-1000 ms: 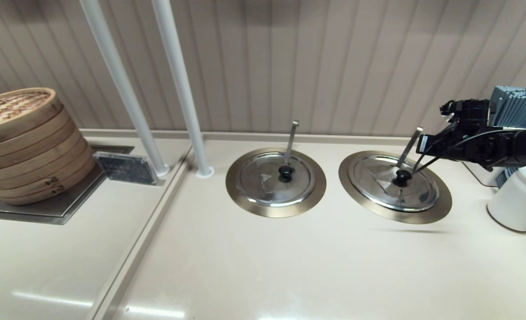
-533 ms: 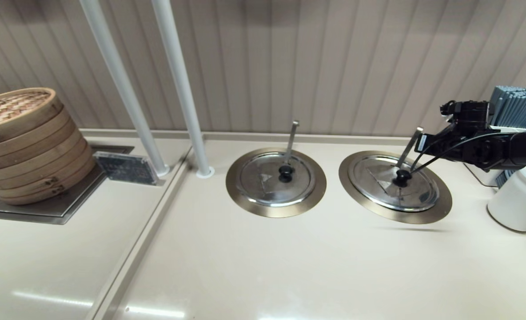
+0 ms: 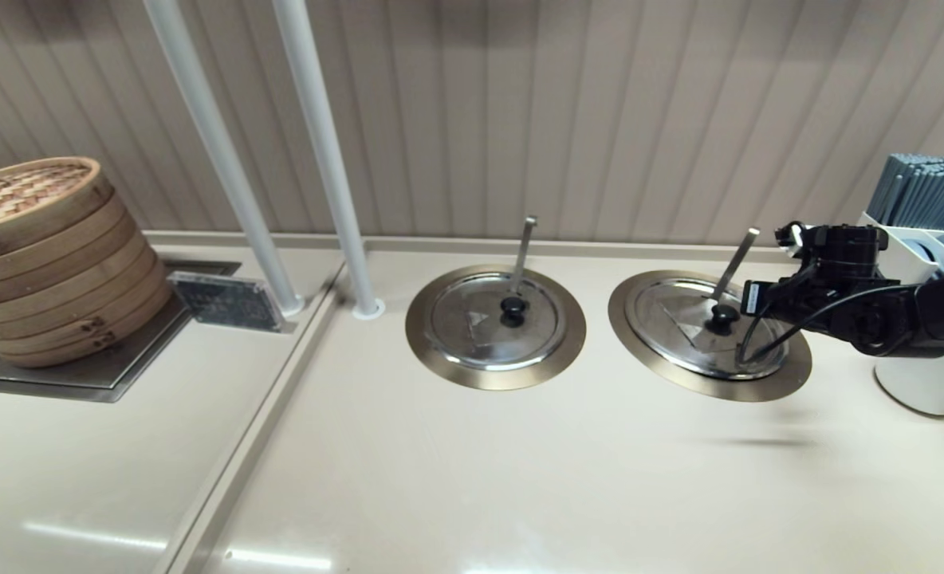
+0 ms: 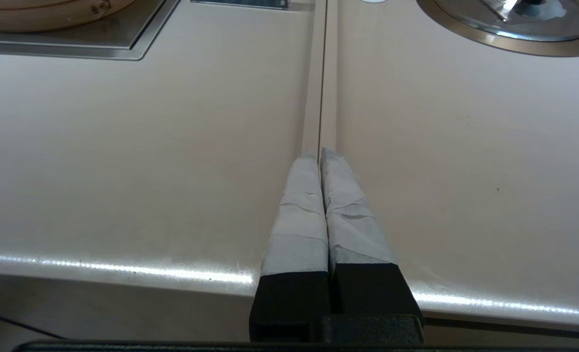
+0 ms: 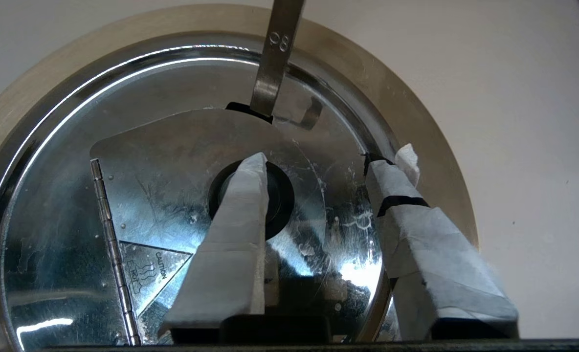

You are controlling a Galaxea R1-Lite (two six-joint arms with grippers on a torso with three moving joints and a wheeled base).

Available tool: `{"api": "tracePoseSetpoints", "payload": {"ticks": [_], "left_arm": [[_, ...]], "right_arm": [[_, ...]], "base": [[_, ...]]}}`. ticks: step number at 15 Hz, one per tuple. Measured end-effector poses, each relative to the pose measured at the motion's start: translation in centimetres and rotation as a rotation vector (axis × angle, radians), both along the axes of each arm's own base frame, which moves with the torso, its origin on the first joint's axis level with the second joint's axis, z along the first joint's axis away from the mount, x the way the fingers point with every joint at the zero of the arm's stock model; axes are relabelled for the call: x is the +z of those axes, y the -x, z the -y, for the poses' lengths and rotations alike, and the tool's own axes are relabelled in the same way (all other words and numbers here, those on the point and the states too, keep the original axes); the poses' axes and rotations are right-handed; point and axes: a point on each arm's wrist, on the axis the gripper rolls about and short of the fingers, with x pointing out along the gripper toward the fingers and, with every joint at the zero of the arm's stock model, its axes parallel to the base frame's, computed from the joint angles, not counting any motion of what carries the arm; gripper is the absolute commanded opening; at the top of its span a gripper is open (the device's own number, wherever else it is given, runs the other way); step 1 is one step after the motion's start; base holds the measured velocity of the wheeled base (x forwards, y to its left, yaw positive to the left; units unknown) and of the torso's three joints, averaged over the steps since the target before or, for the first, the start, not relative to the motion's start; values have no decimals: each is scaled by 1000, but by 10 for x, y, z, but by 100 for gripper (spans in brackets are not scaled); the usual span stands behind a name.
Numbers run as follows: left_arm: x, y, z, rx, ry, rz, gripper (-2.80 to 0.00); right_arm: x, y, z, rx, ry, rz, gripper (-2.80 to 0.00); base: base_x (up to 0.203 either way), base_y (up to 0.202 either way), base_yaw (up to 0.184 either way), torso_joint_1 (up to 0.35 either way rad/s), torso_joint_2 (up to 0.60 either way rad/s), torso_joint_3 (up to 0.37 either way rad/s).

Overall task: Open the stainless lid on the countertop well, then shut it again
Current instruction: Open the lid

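Stainless lid (image 5: 162,195) seated; knob (image 5: 279,195) behind left finger of spread right gripper (image 5: 326,159).

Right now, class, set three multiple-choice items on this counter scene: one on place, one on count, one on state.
1. Where is the right gripper?
A. over the bamboo steamer
B. over the stainless lid
C. by the poles

2. How many lidded wells show in the head view?
A. one
B. two
C. four

3. The right gripper's jaws are:
A. open, holding nothing
B. shut on the knob
C. shut on the ladle handle

Key: B, the wrist view shows the lid below; B, the countertop well plus its twin; A, both fingertips stand apart.
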Motion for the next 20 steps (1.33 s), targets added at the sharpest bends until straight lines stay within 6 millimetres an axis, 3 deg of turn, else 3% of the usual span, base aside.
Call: {"api": "tracePoseSetpoints", "payload": {"ticks": [7, 14, 20], "left_arm": [[0, 0, 0, 0, 0, 0, -280], [0, 0, 0, 1, 0, 0, -280], [0, 0, 0, 0, 0, 0, -280]], "right_arm": [[8, 8, -23, 57, 40, 209, 0], [-38, -10, -27, 65, 37, 195, 0], [-53, -15, -26, 64, 29, 167, 0]], "base": [[0, 0, 0, 0, 0, 0], [0, 0, 0, 0, 0, 0], [0, 0, 0, 0, 0, 0]]}}
